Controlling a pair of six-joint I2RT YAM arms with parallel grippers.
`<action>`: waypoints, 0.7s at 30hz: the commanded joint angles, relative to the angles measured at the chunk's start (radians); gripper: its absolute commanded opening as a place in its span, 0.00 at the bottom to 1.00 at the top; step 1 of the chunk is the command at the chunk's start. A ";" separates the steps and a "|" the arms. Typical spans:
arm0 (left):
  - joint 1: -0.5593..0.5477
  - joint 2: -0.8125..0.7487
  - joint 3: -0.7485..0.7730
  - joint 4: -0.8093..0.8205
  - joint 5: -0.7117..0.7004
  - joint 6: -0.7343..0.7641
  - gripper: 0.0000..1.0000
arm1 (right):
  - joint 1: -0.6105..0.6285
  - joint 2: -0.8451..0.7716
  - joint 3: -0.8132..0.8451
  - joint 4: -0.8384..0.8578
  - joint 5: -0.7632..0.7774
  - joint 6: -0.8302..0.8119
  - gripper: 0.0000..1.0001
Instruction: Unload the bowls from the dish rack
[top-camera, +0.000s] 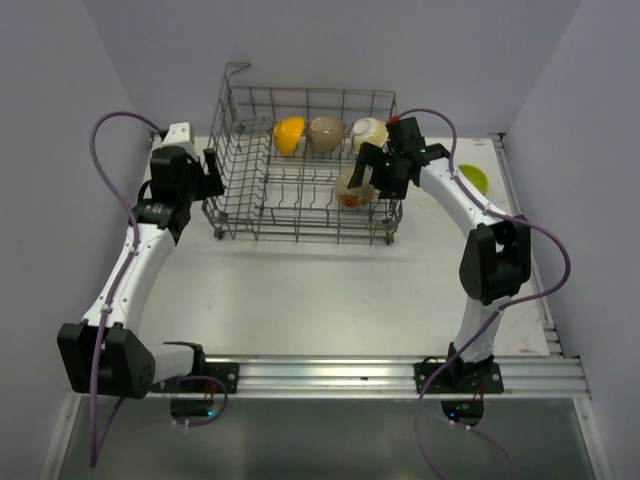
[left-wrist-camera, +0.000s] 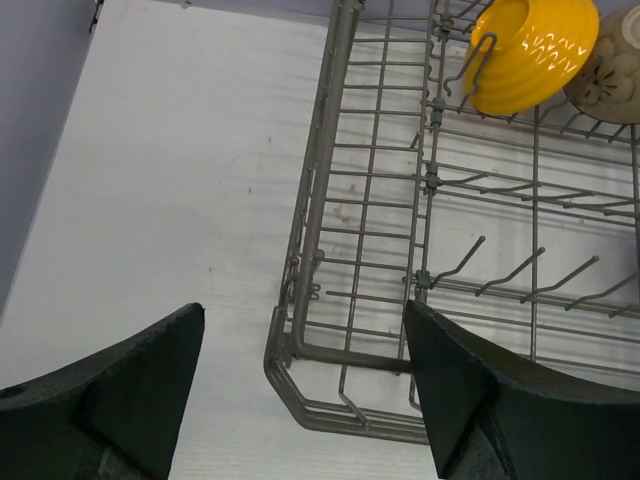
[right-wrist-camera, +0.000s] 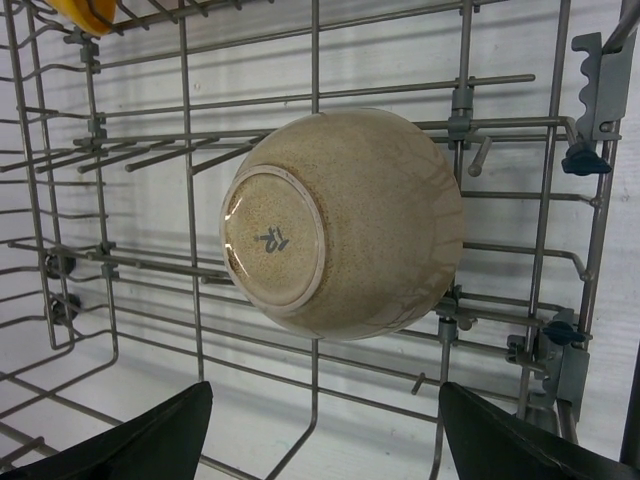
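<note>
The grey wire dish rack (top-camera: 250, 205) stands at the back middle of the table. A yellow bowl (top-camera: 289, 135), a beige bowl (top-camera: 325, 132) and a cream bowl (top-camera: 369, 131) stand along its back row. A speckled tan bowl (top-camera: 352, 188) lies on its side at the rack's right end. My right gripper (top-camera: 366, 168) is open just above this tan bowl (right-wrist-camera: 340, 220), whose base faces the wrist camera, with the jaws (right-wrist-camera: 320, 440) apart and not touching it. My left gripper (top-camera: 214, 174) is open and empty outside the rack's left wall, over its near corner (left-wrist-camera: 300, 350). The yellow bowl (left-wrist-camera: 525, 50) shows there too.
A green dish (top-camera: 473, 179) lies on the table right of the rack, beside the right arm. Purple walls close in the back and both sides. A metal rail (top-camera: 330, 372) runs along the near edge. White table top (top-camera: 320, 290) lies in front of the rack.
</note>
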 joint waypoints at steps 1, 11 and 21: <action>0.031 0.046 0.056 0.052 0.042 0.004 0.81 | -0.001 -0.046 -0.016 0.031 -0.031 -0.003 0.99; 0.063 0.132 0.071 0.107 0.201 0.011 0.05 | -0.003 -0.055 -0.010 -0.015 0.003 -0.016 0.99; 0.063 0.017 -0.088 0.107 0.261 -0.026 0.00 | -0.010 -0.050 0.035 -0.081 0.048 0.010 0.99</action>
